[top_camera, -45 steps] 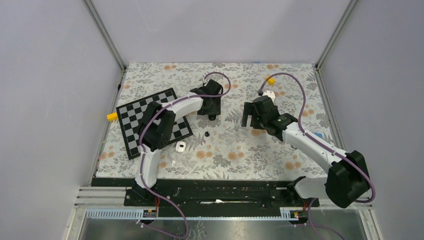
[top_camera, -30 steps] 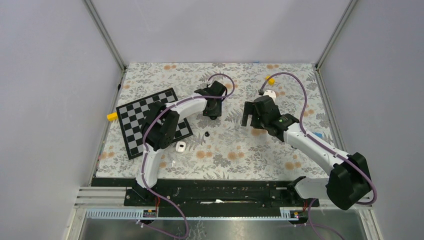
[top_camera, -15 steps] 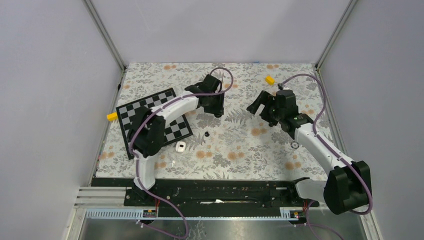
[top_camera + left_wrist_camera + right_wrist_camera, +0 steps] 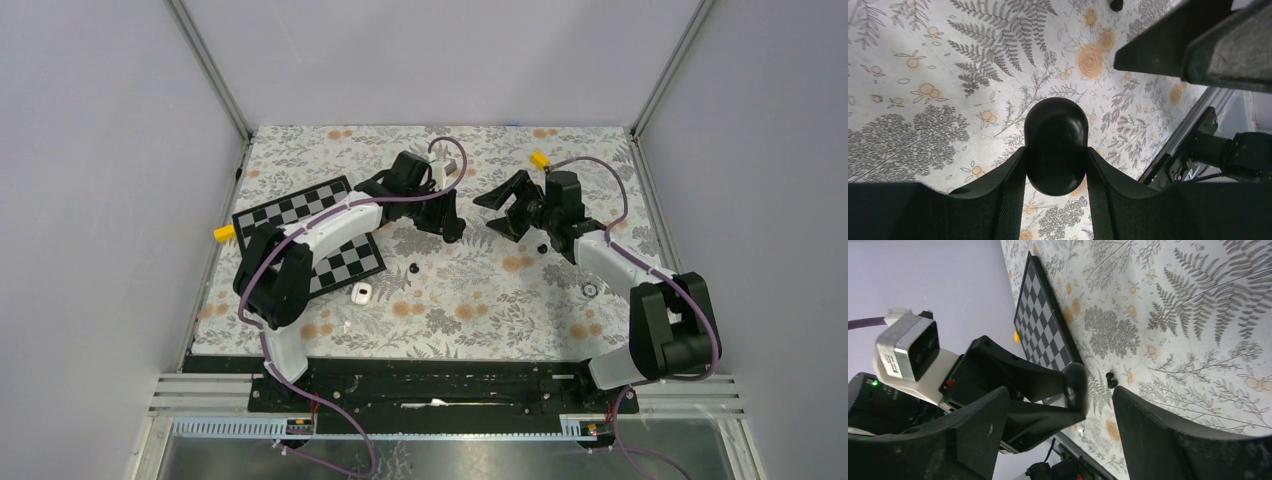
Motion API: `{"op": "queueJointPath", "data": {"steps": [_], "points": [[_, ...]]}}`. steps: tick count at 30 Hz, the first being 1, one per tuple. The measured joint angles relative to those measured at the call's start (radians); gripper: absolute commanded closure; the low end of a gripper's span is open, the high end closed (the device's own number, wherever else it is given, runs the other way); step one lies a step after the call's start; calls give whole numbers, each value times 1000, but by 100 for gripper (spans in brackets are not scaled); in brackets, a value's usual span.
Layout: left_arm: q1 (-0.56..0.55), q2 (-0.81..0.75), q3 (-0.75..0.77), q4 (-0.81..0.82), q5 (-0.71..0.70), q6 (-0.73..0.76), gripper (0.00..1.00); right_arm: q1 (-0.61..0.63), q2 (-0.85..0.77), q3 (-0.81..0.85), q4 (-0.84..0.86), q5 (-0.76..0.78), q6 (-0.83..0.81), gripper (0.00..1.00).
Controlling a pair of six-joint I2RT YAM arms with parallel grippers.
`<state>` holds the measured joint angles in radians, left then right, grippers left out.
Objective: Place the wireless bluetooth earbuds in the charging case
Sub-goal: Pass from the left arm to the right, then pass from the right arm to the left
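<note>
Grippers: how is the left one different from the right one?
The left gripper pinches the black case; the right gripper holds nothing. The left gripper is squeezed narrow around the case; the right gripper is spread wide. Both are black and face each other above the flowery table.

- Left arm (image 4: 330, 222): stretched from its near-edge base toward the surface's far middle, wrist turned rightward.
- Left gripper (image 4: 446, 222): fingers clamped on both sides of a black charging case (image 4: 1056, 145).
- Right arm (image 4: 620, 262): elbow folded near the right edge, forearm pointing left.
- Right gripper (image 4: 503, 212): jaws spread wide, empty, facing the left gripper.
</note>
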<state>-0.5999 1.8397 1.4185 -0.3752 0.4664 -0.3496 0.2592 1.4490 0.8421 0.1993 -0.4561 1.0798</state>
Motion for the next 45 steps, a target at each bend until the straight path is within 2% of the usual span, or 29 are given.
{"op": "queueJointPath", "data": {"steps": [11, 14, 19, 21, 22, 23, 24, 26, 27, 33, 38, 41, 45], "points": [[-2, -27, -39, 53, 73, 31, 56, 18, 122, 33, 31, -129, 43, 24], [-7, -27, -39, 57, 77, 36, 56, 42, 154, 45, 29, -152, 39, 29], [-19, -27, -39, 53, 77, 48, 54, 69, 175, 66, 19, -182, 16, 57], [-26, -27, -37, 47, 75, 59, 49, 69, 176, 69, 17, -190, 9, 74], [-27, -27, -33, 42, 73, 66, 44, 69, 177, 69, 14, -192, 7, 86], [-28, -27, -28, 35, 70, 72, 36, 67, 181, 69, 14, -194, 9, 97], [-30, -27, -26, 32, 68, 77, 23, 66, 183, 69, 20, -196, 11, 100], [-37, -27, -26, 27, 63, 96, 3, 68, 183, 69, 24, -202, 14, 100], [-42, -27, -25, 22, 58, 101, 1, 68, 183, 69, 25, -202, 17, 100], [-66, -48, -13, -41, -34, 146, 1, 68, 182, 69, -23, -164, 25, 100], [-93, -150, -26, -48, -169, 221, 1, 68, 182, 70, -131, -97, 57, 100], [-190, -198, -26, -45, -342, 311, 2, 68, 183, 90, -240, -60, 72, 100], [-371, -192, -41, -20, -537, 432, 8, 68, 222, 219, -433, -29, 62, 100]]}}
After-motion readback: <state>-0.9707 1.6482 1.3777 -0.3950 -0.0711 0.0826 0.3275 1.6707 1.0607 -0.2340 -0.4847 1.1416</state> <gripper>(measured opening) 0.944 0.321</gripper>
